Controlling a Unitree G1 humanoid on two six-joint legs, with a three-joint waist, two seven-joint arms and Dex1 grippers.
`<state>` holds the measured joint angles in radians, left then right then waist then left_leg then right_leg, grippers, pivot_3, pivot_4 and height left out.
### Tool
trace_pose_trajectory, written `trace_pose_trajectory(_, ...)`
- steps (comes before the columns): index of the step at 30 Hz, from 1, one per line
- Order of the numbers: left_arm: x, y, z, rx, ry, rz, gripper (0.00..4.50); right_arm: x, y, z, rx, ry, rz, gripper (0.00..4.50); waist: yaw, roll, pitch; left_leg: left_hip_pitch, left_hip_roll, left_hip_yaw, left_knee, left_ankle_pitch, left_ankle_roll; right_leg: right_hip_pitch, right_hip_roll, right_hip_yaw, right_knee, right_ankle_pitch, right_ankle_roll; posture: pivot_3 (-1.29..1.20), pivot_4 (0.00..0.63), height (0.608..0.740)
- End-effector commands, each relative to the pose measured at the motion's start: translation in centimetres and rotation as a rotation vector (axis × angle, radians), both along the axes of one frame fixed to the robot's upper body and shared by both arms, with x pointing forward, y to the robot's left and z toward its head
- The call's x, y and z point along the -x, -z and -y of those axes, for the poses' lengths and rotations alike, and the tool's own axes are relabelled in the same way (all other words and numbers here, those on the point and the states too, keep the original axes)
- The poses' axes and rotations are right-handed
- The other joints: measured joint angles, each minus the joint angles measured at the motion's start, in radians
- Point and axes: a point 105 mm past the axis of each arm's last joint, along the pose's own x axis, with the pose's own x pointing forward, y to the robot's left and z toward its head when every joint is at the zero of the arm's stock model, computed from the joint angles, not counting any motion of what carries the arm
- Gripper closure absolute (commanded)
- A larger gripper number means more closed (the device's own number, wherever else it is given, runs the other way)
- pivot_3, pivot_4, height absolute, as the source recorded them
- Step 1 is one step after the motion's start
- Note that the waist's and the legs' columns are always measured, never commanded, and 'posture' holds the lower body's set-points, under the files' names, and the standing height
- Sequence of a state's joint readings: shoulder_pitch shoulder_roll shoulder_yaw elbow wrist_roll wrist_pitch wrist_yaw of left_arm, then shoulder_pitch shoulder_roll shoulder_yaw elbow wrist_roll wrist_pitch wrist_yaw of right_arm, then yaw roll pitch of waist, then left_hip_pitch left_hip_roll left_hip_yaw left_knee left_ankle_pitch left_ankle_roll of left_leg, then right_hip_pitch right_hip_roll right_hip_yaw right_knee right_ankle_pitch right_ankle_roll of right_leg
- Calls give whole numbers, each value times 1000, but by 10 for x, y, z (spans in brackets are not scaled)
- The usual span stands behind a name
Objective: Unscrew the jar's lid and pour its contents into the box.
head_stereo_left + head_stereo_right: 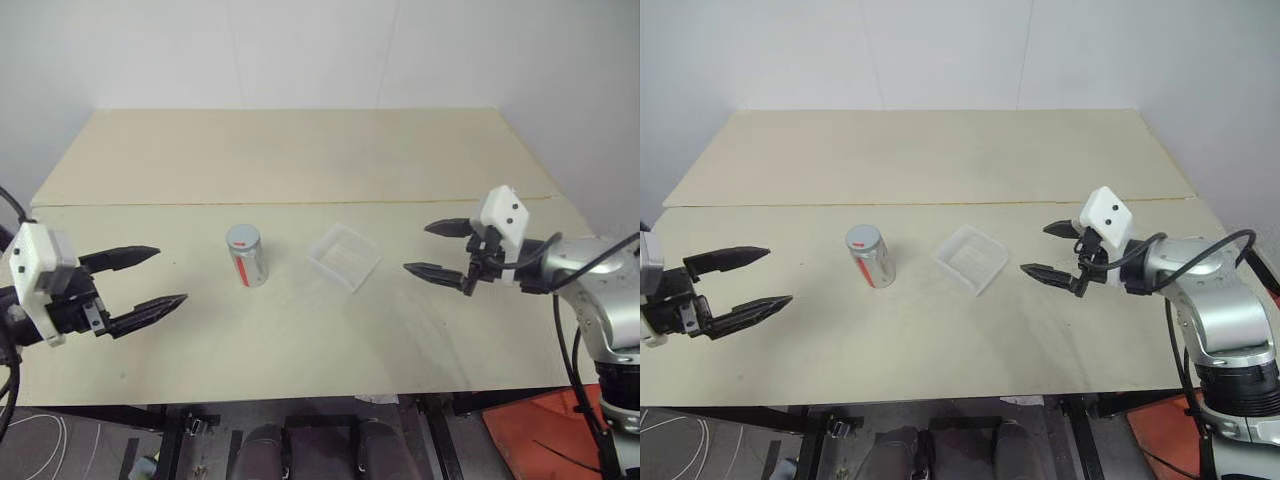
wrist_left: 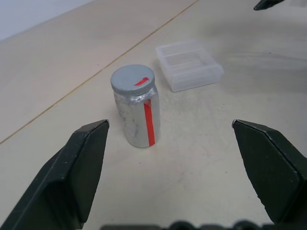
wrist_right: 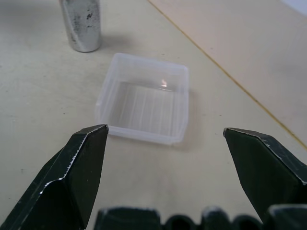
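On beige table point(image 1: 300, 160), capped jar point(image 1: 246, 256) beside box point(image 1: 344, 257), left gripper point(image 1: 150, 279), right gripper point(image 1: 437, 248) fingers apart.

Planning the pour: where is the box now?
In the left eye view, the box sits mid-table, just right of the jar, between both grippers.

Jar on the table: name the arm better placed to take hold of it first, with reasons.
Left. The left gripper hangs open on the jar's side, its wrist view looking straight at the jar between the fingers. The right gripper, also open, faces the box, which lies between it and the jar.
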<state>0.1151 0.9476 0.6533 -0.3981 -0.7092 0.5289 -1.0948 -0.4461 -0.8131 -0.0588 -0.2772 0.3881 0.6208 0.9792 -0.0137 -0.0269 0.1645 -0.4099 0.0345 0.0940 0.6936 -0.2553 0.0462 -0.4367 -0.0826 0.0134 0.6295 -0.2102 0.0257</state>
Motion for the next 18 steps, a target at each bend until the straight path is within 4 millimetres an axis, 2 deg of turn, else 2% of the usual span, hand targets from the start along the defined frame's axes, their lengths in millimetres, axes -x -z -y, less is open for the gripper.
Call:
trace_pose_trajectory(1,0,-7,6,16,13,35,26,1,-14,-5,-3,-30,63,0,0,0,0,0,0,0,0,0,0,0,0,0,0,0,0,0,150,740)
trace_pose_trajectory(9,-7,5,17,78,-43,56,26,5,-19,-9,-11,-59,86,0,2,0,0,0,0,0,0,0,0,0,0,0,0,0,0,0,150,740)
trace_pose_trajectory(18,-38,44,48,207,-205,38,26,9,-25,-14,4,-57,137,0,4,0,0,1,-1,-1,0,0,0,2,0,0,0,0,0,0,150,740)
